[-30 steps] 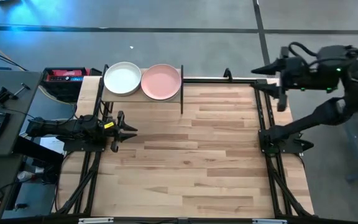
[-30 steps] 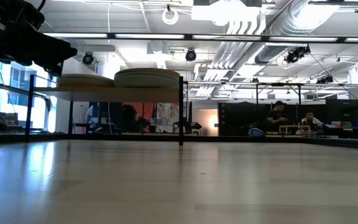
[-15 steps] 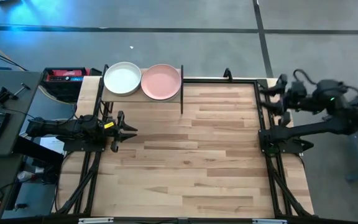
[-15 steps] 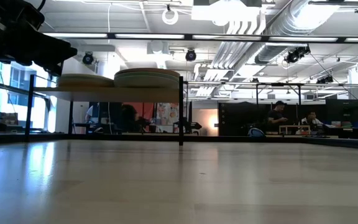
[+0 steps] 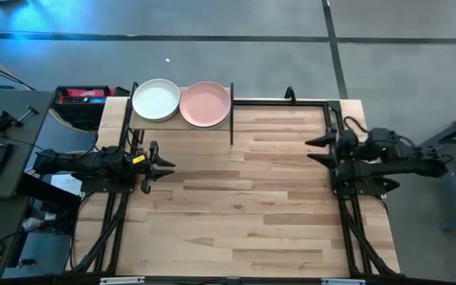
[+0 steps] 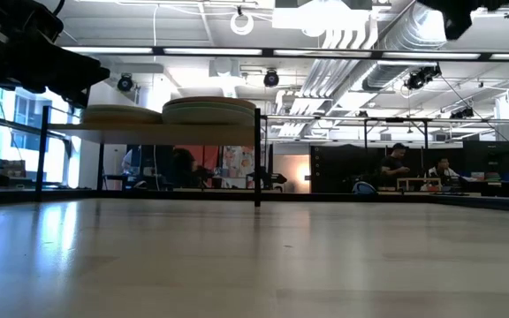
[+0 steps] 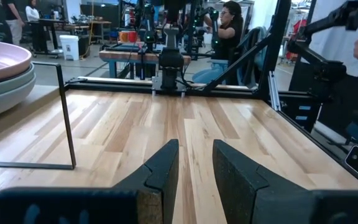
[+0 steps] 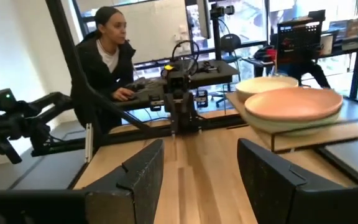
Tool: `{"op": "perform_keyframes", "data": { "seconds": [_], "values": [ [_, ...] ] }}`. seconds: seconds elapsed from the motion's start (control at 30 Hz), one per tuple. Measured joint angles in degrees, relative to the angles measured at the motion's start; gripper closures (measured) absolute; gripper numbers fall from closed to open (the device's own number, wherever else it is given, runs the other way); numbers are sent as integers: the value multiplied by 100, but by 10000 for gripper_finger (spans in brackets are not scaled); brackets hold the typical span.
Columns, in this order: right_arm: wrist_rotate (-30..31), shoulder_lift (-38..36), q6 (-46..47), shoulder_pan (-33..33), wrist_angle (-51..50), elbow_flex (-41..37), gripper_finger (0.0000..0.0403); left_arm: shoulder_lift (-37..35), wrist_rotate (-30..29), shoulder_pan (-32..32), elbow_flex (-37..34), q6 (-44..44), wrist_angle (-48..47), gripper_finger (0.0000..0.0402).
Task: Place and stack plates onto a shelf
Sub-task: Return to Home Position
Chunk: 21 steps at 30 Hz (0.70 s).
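The shelf (image 5: pixel 182 123) stands at the table's far-left corner, a light-wood board on black posts. Two stacks of plates rest on it, one topped by a white plate (image 5: pixel 157 100), the other by a pink plate (image 5: pixel 205 104). The low view shows both stacks (image 6: pixel 208 109) on the board (image 6: pixel 166 132). My left gripper (image 5: pixel 169 166) is at the table's left edge, near of the shelf, open and holding nothing. It points toward the table's right. My right gripper (image 5: pixel 313 150) is at the right edge, partly open and empty, pointing left. The right wrist view shows the pink-topped stack (image 8: pixel 294 102).
Bare plank tabletop (image 5: pixel 244 198) lies between the two grippers. Black frame rails (image 5: pixel 279 100) run along the far edge and both sides. A thin black shelf post (image 7: pixel 65 112) stands ahead of my left gripper (image 7: pixel 196 149). A person (image 8: pixel 107 56) sits beyond the table's left side.
My right arm has swung from beyond the table's far-right corner toward the near edge and folded down. Its gripper now sits at the right edge, pointing left across the table. A dark part of it has entered the low view's top right. The plates and left arm have stayed put.
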Motion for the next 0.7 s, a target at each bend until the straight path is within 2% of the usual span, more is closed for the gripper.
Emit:
{"op": "perform_keyframes", "data": {
  "seconds": [0.2,0.5,0.7],
  "values": [
    [-57,-673,195,0,445,-1015,213,0,1,0,2,4,-1,314],
    [-55,-1541,279,0,535,-1895,213,0,0,0,2,1,0,314],
    [-34,-1493,313,0,655,-2239,213,0,2,0,4,0,-2,314]
  ]
}}
